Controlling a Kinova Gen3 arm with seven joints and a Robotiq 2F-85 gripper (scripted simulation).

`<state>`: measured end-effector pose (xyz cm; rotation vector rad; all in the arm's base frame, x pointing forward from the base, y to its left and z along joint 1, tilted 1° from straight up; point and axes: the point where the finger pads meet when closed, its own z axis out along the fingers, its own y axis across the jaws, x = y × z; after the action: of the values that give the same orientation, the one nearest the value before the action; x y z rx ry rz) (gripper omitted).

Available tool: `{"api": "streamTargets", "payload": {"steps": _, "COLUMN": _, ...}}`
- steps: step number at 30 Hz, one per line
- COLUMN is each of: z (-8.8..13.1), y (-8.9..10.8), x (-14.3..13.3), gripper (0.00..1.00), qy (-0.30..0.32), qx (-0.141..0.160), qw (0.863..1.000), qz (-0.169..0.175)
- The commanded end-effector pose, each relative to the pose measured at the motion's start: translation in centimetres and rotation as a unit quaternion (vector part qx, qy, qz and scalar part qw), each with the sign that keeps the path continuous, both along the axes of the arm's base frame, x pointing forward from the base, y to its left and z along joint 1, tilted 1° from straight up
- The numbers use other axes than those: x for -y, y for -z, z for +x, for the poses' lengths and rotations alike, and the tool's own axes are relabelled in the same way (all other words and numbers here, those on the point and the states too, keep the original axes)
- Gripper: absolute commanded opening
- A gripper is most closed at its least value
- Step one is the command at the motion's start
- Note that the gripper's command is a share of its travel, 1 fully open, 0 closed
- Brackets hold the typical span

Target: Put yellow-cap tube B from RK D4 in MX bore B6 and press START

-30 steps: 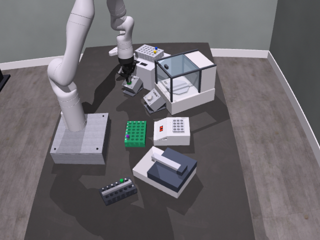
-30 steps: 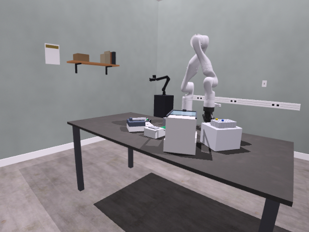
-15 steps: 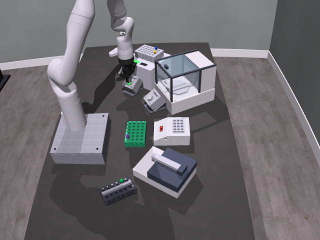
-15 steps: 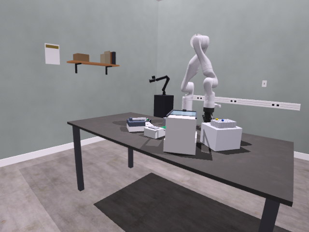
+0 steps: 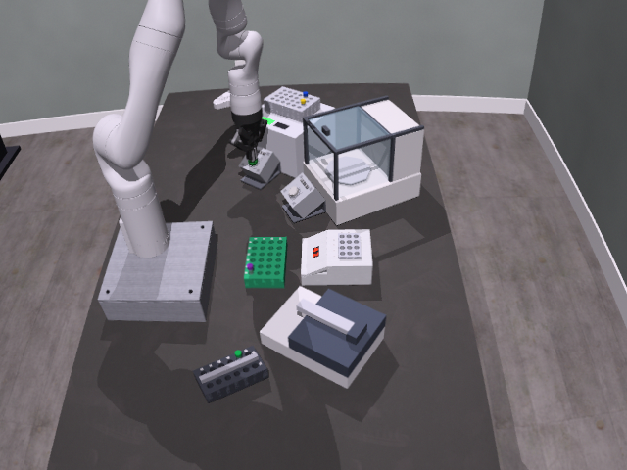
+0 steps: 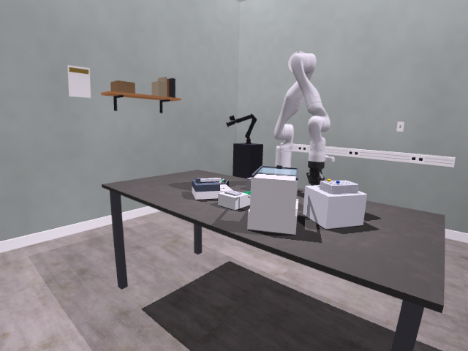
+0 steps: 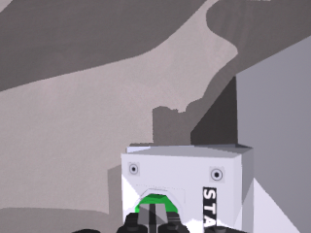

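Jaws [image 5: 252,158] [image 6: 314,183]: shut narrow, empty, at green key [image 5: 252,163] [image 7: 155,201]
Green lamp [image 5: 267,119]: on
Yellow cap [image 5: 303,101] [image 6: 329,180]: on far mixer [image 5: 287,149] [image 6: 336,211], near blue cap [image 5: 305,94] [image 6: 338,182]

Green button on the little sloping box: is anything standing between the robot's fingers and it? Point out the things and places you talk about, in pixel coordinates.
Nothing visible stands in the way. The closed fingers [image 5: 250,151] [image 6: 315,178] reach right down over the green START key [image 5: 252,163] [image 7: 156,198], though they partly cover it, so I can't confirm contact.
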<state>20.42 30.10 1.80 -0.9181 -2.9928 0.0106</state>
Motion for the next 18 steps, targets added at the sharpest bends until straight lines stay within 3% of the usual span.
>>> {"api": "streamTargets", "payload": {"steps": 1, "z": 0.0, "y": -0.1, "x": 0.0, "gripper": 0.10, "qy": 0.000, "qx": 0.000, "qw": 1.000, "qz": 0.001}}
{"api": "streamTargets", "payload": {"steps": 18, "z": 0.1, "y": -2.1, "x": -0.1, "gripper": 0.10, "qy": 0.000, "qx": 0.000, "qw": 1.000, "qz": 0.001}}
